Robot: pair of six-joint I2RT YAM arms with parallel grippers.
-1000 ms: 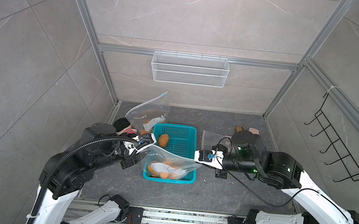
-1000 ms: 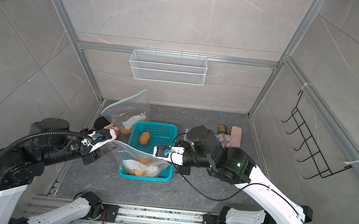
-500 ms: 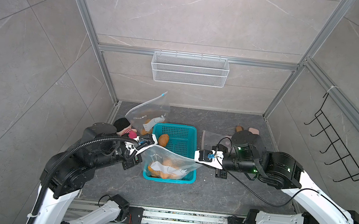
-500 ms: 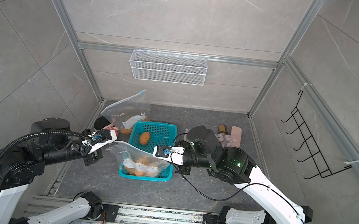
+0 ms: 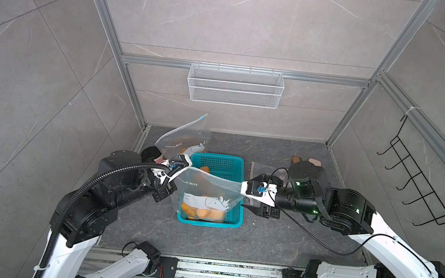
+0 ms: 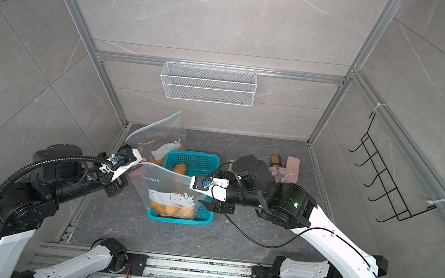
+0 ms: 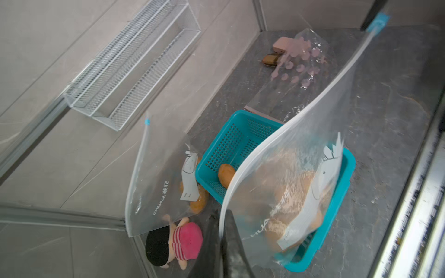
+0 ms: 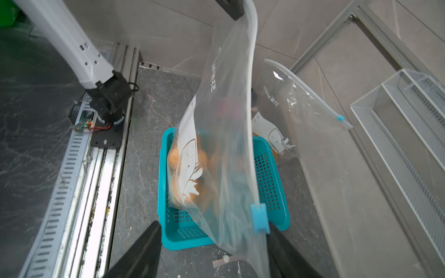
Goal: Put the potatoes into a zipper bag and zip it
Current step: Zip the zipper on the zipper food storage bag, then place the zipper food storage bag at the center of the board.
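Potatoes [image 5: 202, 213] sit heaped in the bottom of the zipper bag [image 5: 211, 185], well below both pincers. The bag's lower end rests inside the teal basket [image 5: 208, 223] on the tabletop [image 5: 261, 242].

Left pincer [image 5: 183, 170] is clamped tight on one top corner of the bag, with no gap between its jaws. Over at the other top corner, the right pincer [image 8: 214, 225] stands wide, its two fingers spread either side of the bag's top edge and gripping nothing. The blue slider [image 8: 259, 217] lies right against one of those fingers. In both top views the zip strip runs in a nearly straight line from one pincer to the other.

One loose potato [image 6: 179, 168] lies in the basket behind the bag, beneath that strip and between the pincers. Beyond the left pincer, a second bag [image 5: 184, 141] stands tilted near the back corner with more orange tubers inside. A plush doll [image 7: 184, 240] lies just beside the left pincer's fingers, at the foot of the second bag.
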